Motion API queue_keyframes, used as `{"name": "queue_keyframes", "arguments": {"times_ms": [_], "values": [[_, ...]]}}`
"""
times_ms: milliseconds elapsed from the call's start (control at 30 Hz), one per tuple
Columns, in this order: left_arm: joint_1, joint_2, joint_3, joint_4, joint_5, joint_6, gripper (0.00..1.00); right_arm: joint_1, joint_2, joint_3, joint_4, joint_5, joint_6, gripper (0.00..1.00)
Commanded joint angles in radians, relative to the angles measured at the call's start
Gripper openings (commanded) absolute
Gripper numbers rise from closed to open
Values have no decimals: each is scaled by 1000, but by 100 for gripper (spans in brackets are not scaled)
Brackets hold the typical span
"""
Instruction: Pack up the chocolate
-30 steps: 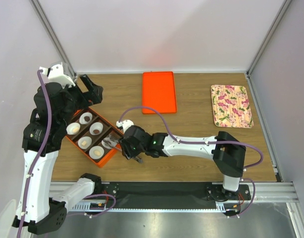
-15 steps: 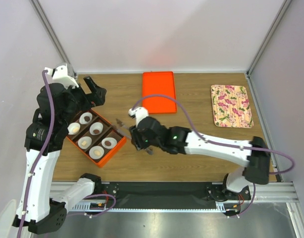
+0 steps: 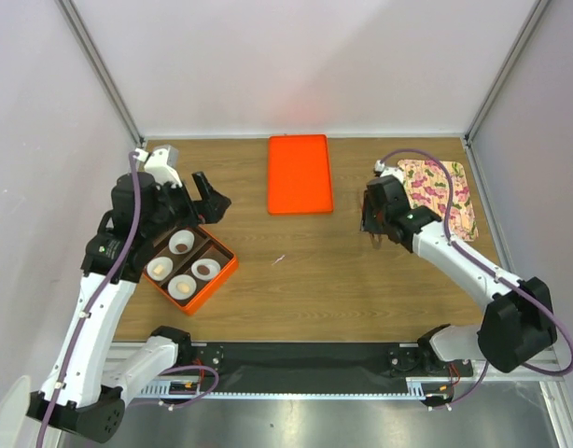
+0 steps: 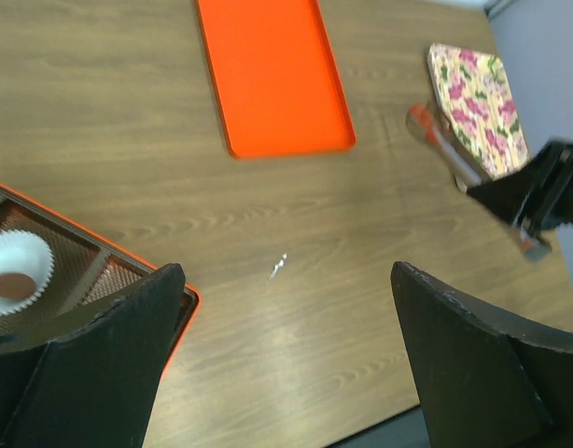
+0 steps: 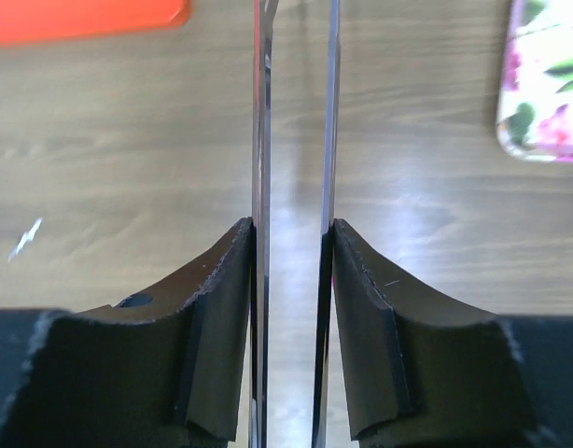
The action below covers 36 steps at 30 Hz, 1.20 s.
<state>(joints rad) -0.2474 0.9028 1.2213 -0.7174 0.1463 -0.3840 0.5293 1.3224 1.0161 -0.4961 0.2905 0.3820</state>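
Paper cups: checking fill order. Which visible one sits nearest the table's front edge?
The cup in the nearest corner of the box; the other three sit farther back.

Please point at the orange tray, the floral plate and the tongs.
Flat orange rectangular tray point(image 3: 300, 174): top view, middle.
Floral-patterned rectangular plate point(image 3: 436, 198): top view, middle.
Thin metal tongs point(image 5: 260, 140): right wrist view, left blade.

**Wooden bench, four things on it**

The brown wood-grain bench point(image 3: 361, 280) carries a flat orange tray point(image 3: 300, 174) at the middle of its far edge. A floral plate point(image 4: 473, 98) lies at the far right corner, well apart from the tray. An orange compartment box point(image 3: 218, 287) sits at the left, askew to the bench edges. A tiny white scrap point(image 3: 279, 259) lies on bare wood right of the box, touching nothing.
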Motion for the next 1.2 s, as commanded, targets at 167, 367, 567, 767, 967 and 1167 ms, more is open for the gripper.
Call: {"name": "queue_keyframes", "arguments": {"times_ms": [167,367,567,767,967,1167], "values": [[7,-10,-55,87,55,-29,100,-92,150,-7,214,-86,-46,42],[7,-10,-66,99,35,-30,100,-75,245,-76,294,-68,12,44],[8,-1,-74,105,22,-29,100,1,261,-177,309,-5,87,50],[7,-1,-80,115,19,-30,100,20,244,-238,314,7,84,61],[7,-1,-80,113,16,-26,99,18,172,-197,251,4,44,85],[7,-2,-77,108,6,-18,100,12,117,-73,111,45,14,91]]}}
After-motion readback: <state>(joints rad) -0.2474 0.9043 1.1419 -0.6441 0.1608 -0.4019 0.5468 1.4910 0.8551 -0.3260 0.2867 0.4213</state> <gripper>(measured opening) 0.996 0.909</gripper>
